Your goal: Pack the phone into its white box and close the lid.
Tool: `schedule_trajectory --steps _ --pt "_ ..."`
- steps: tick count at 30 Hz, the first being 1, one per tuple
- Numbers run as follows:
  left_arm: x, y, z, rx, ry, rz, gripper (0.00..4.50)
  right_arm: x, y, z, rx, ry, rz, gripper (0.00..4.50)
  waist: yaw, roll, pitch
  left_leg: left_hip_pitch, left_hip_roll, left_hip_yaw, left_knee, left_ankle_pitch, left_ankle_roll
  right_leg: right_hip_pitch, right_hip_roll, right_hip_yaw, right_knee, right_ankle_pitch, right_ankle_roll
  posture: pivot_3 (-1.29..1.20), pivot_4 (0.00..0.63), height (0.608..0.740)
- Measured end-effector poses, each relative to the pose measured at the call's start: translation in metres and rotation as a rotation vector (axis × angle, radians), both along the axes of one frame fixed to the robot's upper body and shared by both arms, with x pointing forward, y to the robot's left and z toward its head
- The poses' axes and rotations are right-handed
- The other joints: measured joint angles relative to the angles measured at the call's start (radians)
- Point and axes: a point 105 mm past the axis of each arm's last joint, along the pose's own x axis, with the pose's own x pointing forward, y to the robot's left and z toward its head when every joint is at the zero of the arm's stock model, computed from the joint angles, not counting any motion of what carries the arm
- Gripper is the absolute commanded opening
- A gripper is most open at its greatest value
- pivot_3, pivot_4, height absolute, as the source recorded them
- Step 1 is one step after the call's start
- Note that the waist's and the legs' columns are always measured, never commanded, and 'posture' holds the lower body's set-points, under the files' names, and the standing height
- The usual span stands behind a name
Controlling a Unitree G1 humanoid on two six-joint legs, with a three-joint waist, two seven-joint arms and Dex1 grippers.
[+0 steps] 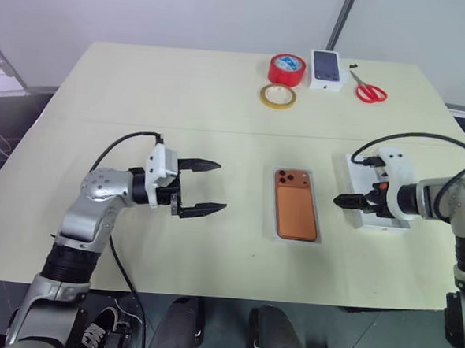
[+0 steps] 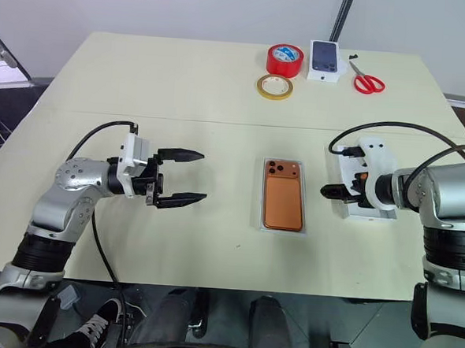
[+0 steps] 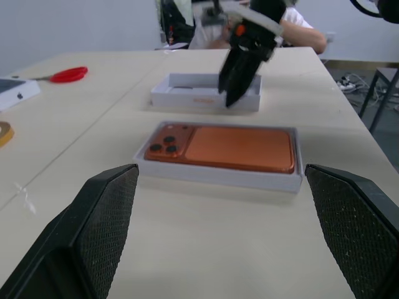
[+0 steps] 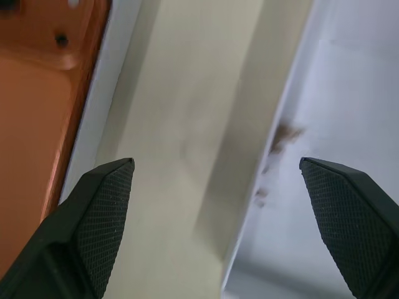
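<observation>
The copper-orange phone (image 1: 296, 205) lies back up inside the white box (image 1: 295, 239) at the middle of the table. The lid (image 3: 187, 98), a shallow white tray, rests on the table just right of the box. My right gripper (image 1: 343, 201) points steeply down over the lid's near wall, open, one finger above the table gap and the other above the lid's inside. It holds nothing. My left gripper (image 1: 222, 187) hovers left of the box, level and aimed at the phone, open and empty.
At the table's far edge sit a red tape roll (image 1: 287, 68), a yellowish tape ring (image 1: 277, 96), a small white box printed with a dark phone (image 1: 326, 69) and red scissors (image 1: 369, 90). A person (image 3: 299, 31) sits beyond the table's right side.
</observation>
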Motion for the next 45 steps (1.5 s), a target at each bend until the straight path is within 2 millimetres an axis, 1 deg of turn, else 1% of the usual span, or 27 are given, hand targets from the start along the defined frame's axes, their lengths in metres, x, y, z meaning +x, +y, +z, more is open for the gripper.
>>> schedule_trajectory --steps 3,8,9,11,15,17,18,28,33,35,38,40,42,44,45 --pt "-0.003 0.0 -0.005 -0.011 0.02 0.012 4.5 -0.001 0.0 -0.005 -0.001 0.028 0.002 4.44 0.0 0.0 0.0 -0.001 0.0 0.0 0.0 0.0 0.0 -0.001 0.0 0.0 0.0 0.0 0.0 0.0 0.15 0.728" --pt "-0.003 0.001 -0.008 -0.015 0.033 0.03 4.5 0.001 0.001 -0.005 -0.013 0.03 0.001 4.44 0.0 0.0 0.0 -0.001 0.0 0.0 0.0 0.0 0.0 -0.001 0.0 0.0 0.0 0.0 0.0 0.0 0.15 0.728" --pt "-0.003 0.001 -0.007 -0.015 0.031 0.032 4.5 0.001 0.002 -0.005 -0.015 0.031 0.0 4.21 0.001 0.0 0.0 -0.001 0.0 0.0 0.0 0.0 0.0 -0.001 0.0 0.0 0.0 0.0 0.0 0.0 0.15 0.728" --pt "-0.003 0.001 -0.007 -0.015 0.031 0.035 4.5 0.002 0.0 -0.006 -0.02 0.033 -0.012 3.57 0.001 0.0 0.0 -0.001 0.0 0.0 0.0 0.0 0.0 -0.001 0.0 0.0 0.0 0.0 0.0 0.0 0.15 0.728" --pt "-0.002 0.001 -0.007 -0.018 0.03 0.041 4.5 0.005 -0.008 -0.008 -0.051 0.028 -0.061 1.55 0.001 0.0 0.0 -0.001 0.0 0.0 0.0 0.0 0.0 -0.001 0.0 0.0 0.0 0.0 0.0 0.0 0.15 0.728" --pt "-0.002 0.001 -0.007 -0.019 0.03 0.045 4.5 0.006 -0.009 -0.009 -0.055 0.021 -0.074 0.48 0.0 0.0 0.0 -0.001 0.0 0.0 0.0 0.0 0.0 -0.001 0.0 0.0 0.0 0.0 0.0 0.0 0.15 0.728" --pt "-0.002 0.001 -0.007 -0.018 0.03 0.044 4.5 0.006 -0.007 -0.009 -0.048 0.017 -0.074 0.04 0.0 0.0 0.0 -0.001 0.0 0.0 0.0 0.0 0.0 -0.001 0.001 0.0 0.0 0.0 0.0 0.0 0.15 0.728" --pt "0.002 0.0 -0.007 -0.013 0.028 0.053 4.5 0.009 -0.009 -0.011 -0.021 -0.013 -0.129 0.04 -0.001 -0.001 -0.001 -0.001 0.0 0.0 0.001 0.0 0.0 0.0 0.001 0.0 0.0 0.0 0.0 0.0 0.15 0.728" --pt "0.002 -0.002 -0.008 -0.014 0.027 0.053 4.5 0.015 -0.001 -0.01 0.12 -0.069 -0.19 0.04 -0.004 -0.001 -0.001 -0.001 0.0 0.0 0.0 0.0 0.0 -0.001 0.001 0.0 0.001 0.0 0.0 0.0 0.15 0.728" --pt "0.003 -0.001 -0.008 -0.014 0.024 0.055 4.5 0.025 0.011 -0.001 0.21 -0.12 -0.192 0.04 -0.008 0.001 0.001 -0.001 0.0 0.001 0.0 0.0 0.0 -0.002 0.002 0.0 0.002 0.0 0.0 0.0 0.15 0.728" --pt "0.004 -0.002 -0.009 -0.024 0.03 0.063 4.5 0.038 0.038 0.028 0.381 -0.228 -0.136 0.04 -0.003 0.002 0.001 -0.001 0.001 0.001 0.0 0.0 0.0 -0.002 0.002 0.0 0.002 0.0 0.001 0.0 0.15 0.728" --pt "0.006 -0.001 -0.01 -0.027 0.061 0.08 4.5 0.038 0.056 0.038 0.464 -0.277 -0.071 0.04 0.002 0.002 0.001 -0.002 0.001 0.0 0.0 0.0 0.0 -0.003 0.003 0.0 0.002 0.0 0.001 0.0 0.15 0.728" --pt "0.012 0.002 -0.016 -0.043 0.159 0.123 4.5 0.038 0.072 0.045 0.548 -0.316 -0.021 0.04 0.004 0.002 0.001 -0.004 0.001 0.0 0.001 0.001 0.0 -0.004 0.002 -0.001 0.003 0.0 0.001 0.0 0.15 0.728" --pt "0.018 0.005 -0.019 -0.061 0.24 0.161 4.5 0.033 0.087 0.054 0.694 -0.345 0.025 0.04 0.003 0.002 0.001 -0.006 0.001 0.0 0.004 0.001 0.0 -0.006 0.003 -0.001 0.005 0.0 0.001 0.0 0.15 0.728" --pt "0.02 0.007 -0.017 -0.069 0.24 0.174 4.5 0.03 0.095 0.058 0.774 -0.354 0.056 0.04 0.002 0.002 0.001 -0.007 0.0 0.0 0.004 0.001 0.0 -0.007 0.003 -0.001 0.005 0.0 0.001 0.0 0.15 0.728"
